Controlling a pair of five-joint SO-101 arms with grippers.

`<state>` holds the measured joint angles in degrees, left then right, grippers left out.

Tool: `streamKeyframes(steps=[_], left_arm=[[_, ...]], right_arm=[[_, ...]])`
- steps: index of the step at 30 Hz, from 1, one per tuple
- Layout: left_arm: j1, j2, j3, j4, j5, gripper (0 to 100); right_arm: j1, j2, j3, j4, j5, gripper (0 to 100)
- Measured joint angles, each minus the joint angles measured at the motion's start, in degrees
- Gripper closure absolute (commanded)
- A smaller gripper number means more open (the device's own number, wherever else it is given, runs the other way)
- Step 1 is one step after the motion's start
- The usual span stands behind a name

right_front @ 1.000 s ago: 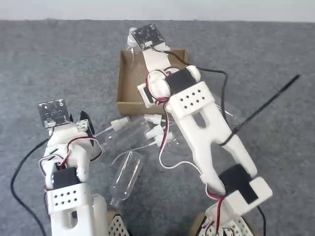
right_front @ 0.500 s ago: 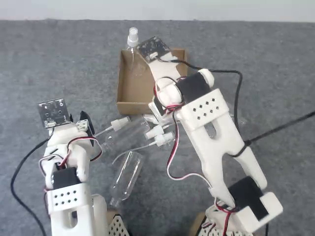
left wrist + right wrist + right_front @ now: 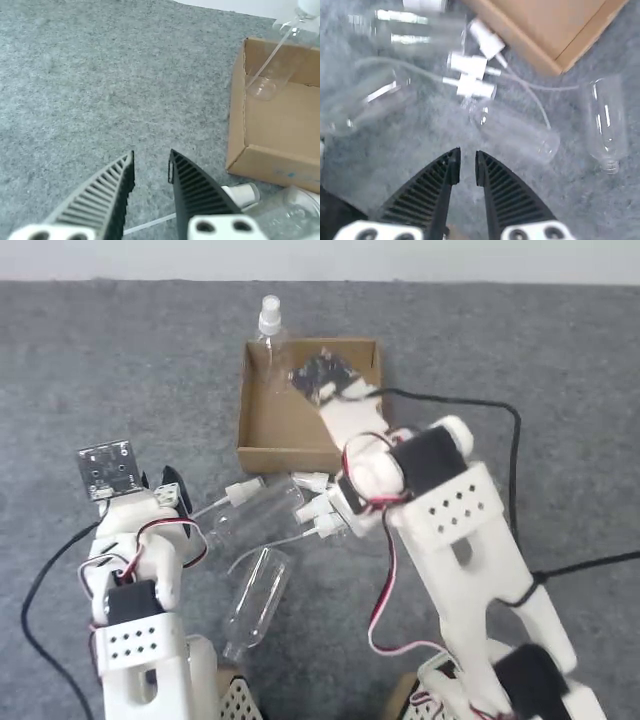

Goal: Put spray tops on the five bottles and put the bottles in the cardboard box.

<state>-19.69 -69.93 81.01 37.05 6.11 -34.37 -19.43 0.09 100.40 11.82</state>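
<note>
Grey felt covers the counter, so going left to right. The left end effector sits low over bare felt, fingers a little way apart, holding nothing. The cardboard box is ahead and off to one side of it, and a loose spray top lies just beside one finger.

Mid-counter is the pile. An open bottle lies on its side nearest the arm bases. Another bottle, which looks to have its top off, lies by the box's front wall. A few spare spray tops are bunched up touching each other. One finished bottle leans in the box's far corner, so I'd call it one boxed, four still out.

The right end effector hovers over the pile, fingers only a crack apart, empty. A clear uncapped bottle lies just ahead of its tips, with the spray tops beyond that.

Next move, I reckon: open wider, drop onto that bottle or a top, and get the other arm to steady its mate. Clear plastic lying on its side could easily roll.
</note>
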Motion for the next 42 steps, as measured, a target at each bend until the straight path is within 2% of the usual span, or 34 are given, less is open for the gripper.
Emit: streamKeyframes(steps=[7,16,19,26,42], left_arm=[[0.0,0.0,0.0,0.0,0.0,89],[0.0,0.0,0.0,0.0,0.0,89],[0.0,0.0,0.0,0.0,0.0,89],[0.0,0.0,0.0,0.0,0.0,89],[0.0,0.0,0.0,0.0,0.0,89]], right_arm=[[-0.1,-4.9,13.5,-3.0,8.7,96.1],[-0.1,-4.9,21.5,-6.4,19.9,66.4],[-0.1,-4.9,22.4,-6.4,23.6,60.3],[-0.1,-4.9,22.9,-8.8,27.8,59.7],[-0.1,-4.9,35.0,-23.6,31.8,59.7]])
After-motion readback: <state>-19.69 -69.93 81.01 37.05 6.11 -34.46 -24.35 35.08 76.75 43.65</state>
